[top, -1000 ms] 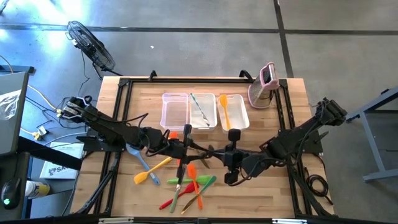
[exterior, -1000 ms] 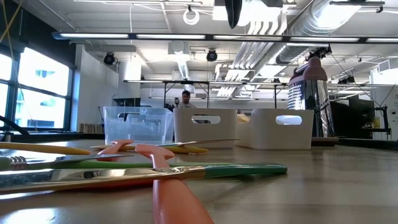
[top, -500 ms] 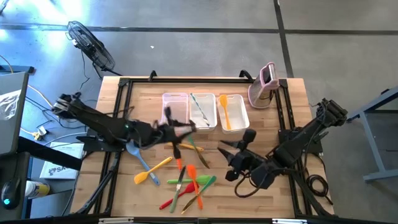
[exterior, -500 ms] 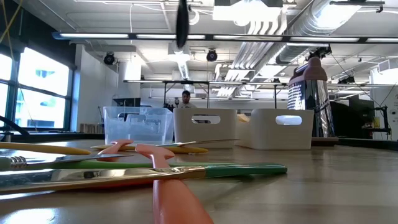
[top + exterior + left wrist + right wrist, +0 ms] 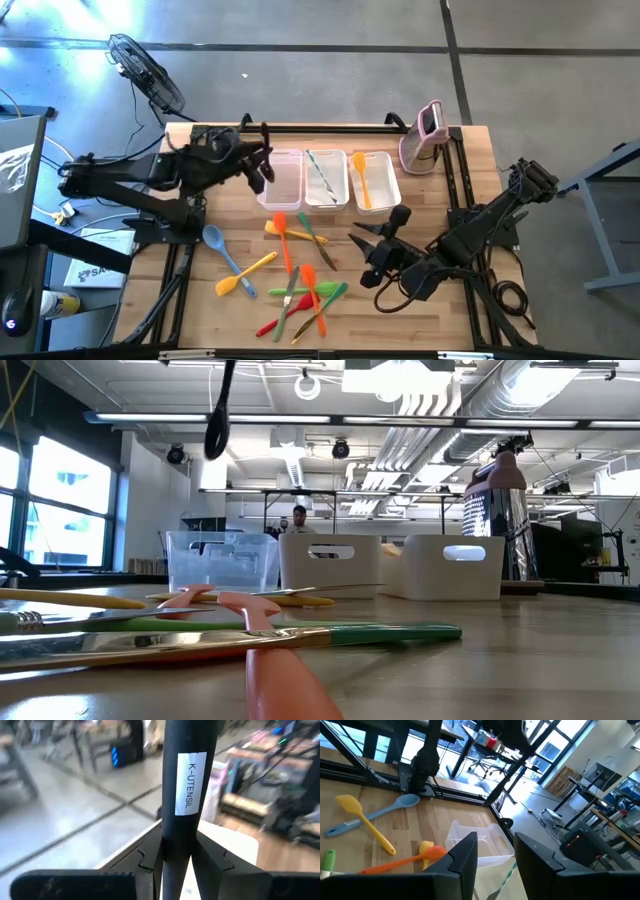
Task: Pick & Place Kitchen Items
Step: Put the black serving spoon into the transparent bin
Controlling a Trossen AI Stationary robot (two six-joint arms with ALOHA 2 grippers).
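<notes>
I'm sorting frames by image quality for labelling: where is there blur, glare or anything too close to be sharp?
Left wrist view: the black utensil handle with a white label is sharp, the room behind smeared. Low view: the salmon-pink handle nearest the lens is soft, and the ceiling lights glare. High view: evenly lit, with faint shadows on the wooden table. Right wrist view: bright windows, and the clear plastic tub stays readable.

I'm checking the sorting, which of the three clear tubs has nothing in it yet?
The leftmost tub, nearest the left gripper, looks empty. The middle tub holds a pale slim utensil, and the right tub holds an orange spatula.
</notes>
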